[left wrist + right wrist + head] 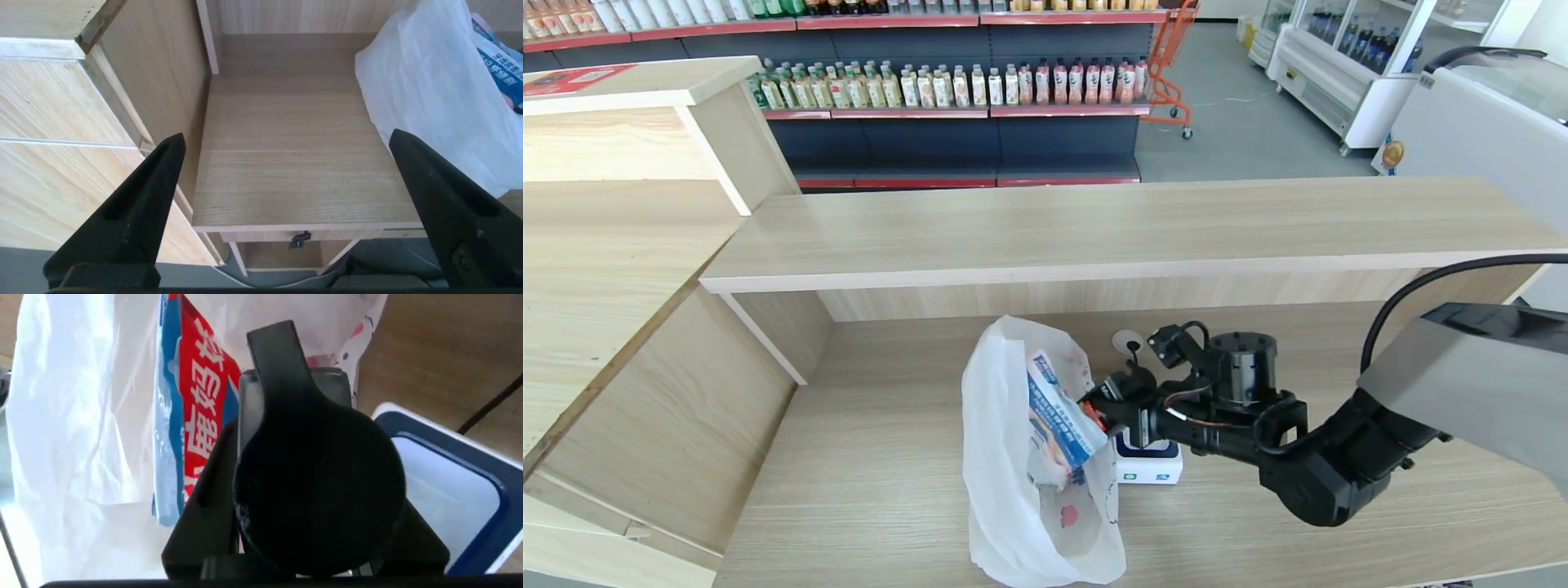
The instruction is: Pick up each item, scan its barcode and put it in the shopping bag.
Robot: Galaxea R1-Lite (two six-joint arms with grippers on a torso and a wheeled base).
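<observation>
Letting go too soon looks like the main risk. The blue-and-white packet stands tilted at the mouth of the shopping bag, low in the centre of the head frame, with its lower end inside the film and its upper end above the rim. Released there, the dark object in the right gripper could tip out onto the counter instead of sliding down. The bag is thin, limp plastic standing by itself, so a push from the object or the claw could fold the mouth shut or drag the bag sideways.

The left gripper hangs over the counter's near edge, with its fingers spread wide and nothing between them. The right gripper, just right of the bag, appears clamped on a dark round object beside the packet. The object partly hides its fingers in the right wrist view.

Inside the bag, beneath the packet, pale shapes with red marks show through the film; I cannot tell whether they are goods or print. Just behind the gripper sits a white box with a blue top, likely the scanner. Higher in the frame runs the raised ledge, then the drink shelves.
</observation>
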